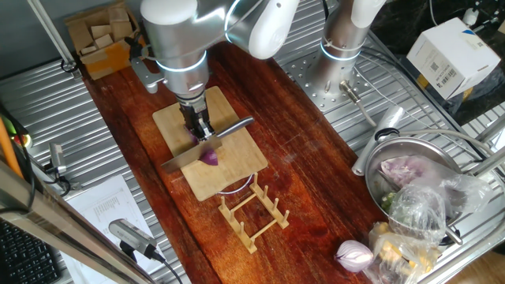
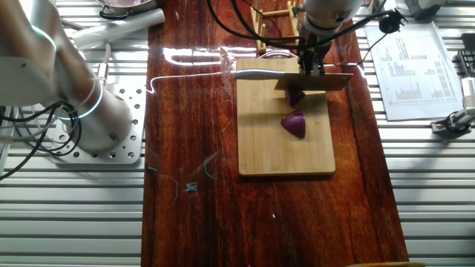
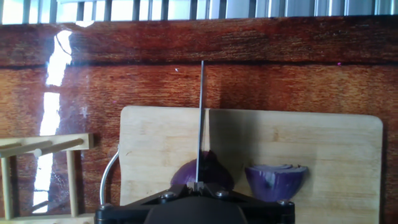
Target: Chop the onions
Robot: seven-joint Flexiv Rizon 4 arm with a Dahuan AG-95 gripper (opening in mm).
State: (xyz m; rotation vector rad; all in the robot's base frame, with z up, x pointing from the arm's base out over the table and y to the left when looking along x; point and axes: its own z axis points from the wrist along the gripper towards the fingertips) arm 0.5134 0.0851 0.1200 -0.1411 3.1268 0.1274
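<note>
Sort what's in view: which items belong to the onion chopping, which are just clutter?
Job:
gripper holding cleaver
onion wedge under the blade
second onion wedge
cutting board

Clutter:
wooden rack
whole onion
metal bowl
cardboard box

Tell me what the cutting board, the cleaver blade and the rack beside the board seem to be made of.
The cutting board looks like pale bamboo or light wood, matte, with fine straight grain. The cleaver blade seems to be metal: grey and smooth, a thin bright line in the hand view. The rack appears to be unfinished light wood, built of thin dowels and slats.
</note>
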